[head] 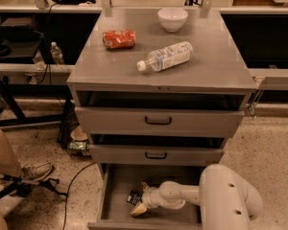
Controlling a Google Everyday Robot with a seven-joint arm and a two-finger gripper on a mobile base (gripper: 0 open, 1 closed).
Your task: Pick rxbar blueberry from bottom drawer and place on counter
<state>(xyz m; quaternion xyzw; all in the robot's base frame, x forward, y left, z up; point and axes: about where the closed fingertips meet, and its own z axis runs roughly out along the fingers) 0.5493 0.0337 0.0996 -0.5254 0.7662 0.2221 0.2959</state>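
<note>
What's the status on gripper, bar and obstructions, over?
Gripper open, low in bottom drawer. Rxbar blueberry on drawer floor at the gripper, not lifted. Nothing seen blocking it.

The grey counter carries a white bowl, a red can and a plastic bottle lying on its side — the gripper, jaws apart, sits in the bottom drawer.

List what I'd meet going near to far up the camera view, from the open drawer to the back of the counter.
Gripper in the bottom drawer, by the rxbar blueberry → water bottle → white bowl.
</note>
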